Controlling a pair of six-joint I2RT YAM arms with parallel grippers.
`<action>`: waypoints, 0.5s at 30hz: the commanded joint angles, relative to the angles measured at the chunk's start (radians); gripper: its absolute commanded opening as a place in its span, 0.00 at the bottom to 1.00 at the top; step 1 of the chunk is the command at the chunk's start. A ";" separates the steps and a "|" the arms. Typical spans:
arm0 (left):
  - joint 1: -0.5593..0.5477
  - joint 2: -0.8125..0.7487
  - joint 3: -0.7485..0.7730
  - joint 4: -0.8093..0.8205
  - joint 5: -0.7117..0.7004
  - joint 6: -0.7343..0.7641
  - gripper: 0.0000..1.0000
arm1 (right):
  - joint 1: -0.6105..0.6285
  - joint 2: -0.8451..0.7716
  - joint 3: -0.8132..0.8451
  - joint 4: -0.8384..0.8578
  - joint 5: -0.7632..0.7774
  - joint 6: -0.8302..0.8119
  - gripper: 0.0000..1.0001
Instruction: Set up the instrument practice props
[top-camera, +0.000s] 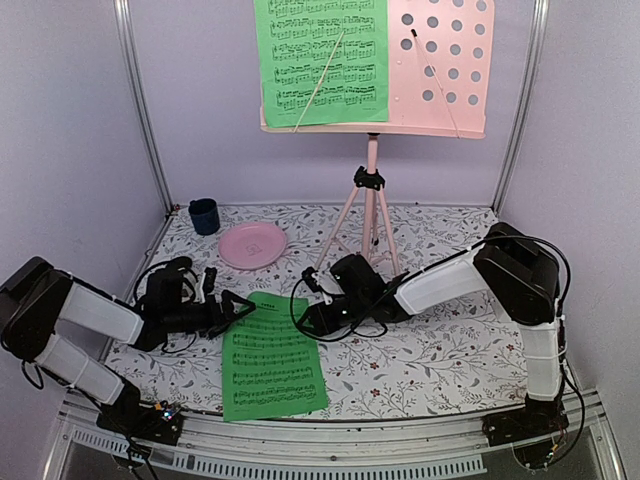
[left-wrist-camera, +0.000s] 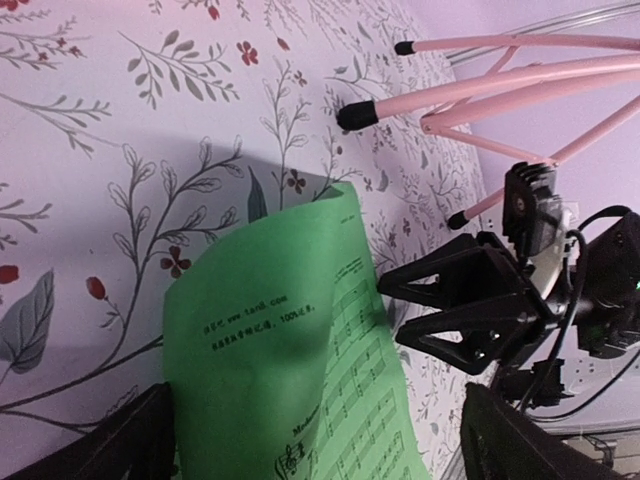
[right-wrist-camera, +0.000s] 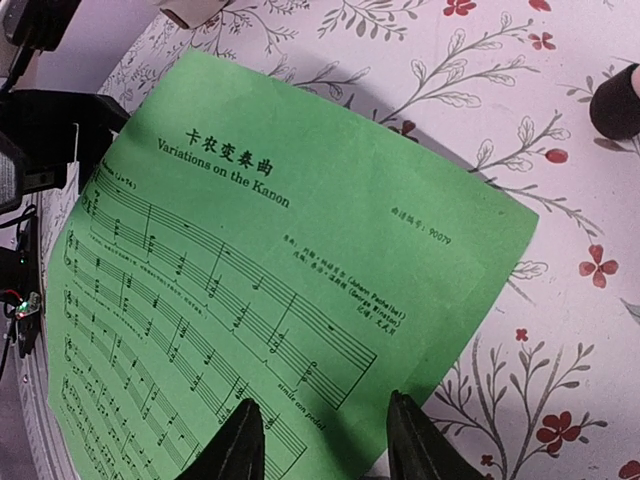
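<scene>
On table (top-camera: 440, 352): green page (top-camera: 272, 365) | left jaws wide | right jaws parted

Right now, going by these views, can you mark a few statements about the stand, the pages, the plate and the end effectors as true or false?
1. A green page rests on the left half of the music stand desk. True.
2. A second green page lies on the table, its top edge between the left end effector and the right end effector. True.
3. The plate sits on that second green page. False: it lies on the table behind the page, apart from it, next to the cup.
4. The left end effector is shut. False: its fingers stand wide apart.
</scene>
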 joint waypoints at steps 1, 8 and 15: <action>-0.006 0.009 -0.017 0.152 0.065 -0.091 0.99 | -0.001 0.074 -0.017 -0.105 -0.003 0.000 0.43; -0.074 -0.004 -0.063 0.244 0.002 -0.213 0.96 | 0.003 0.085 0.008 -0.086 -0.030 0.024 0.44; -0.205 0.000 0.014 0.188 -0.156 -0.224 0.91 | 0.009 0.093 0.036 -0.085 -0.042 0.039 0.44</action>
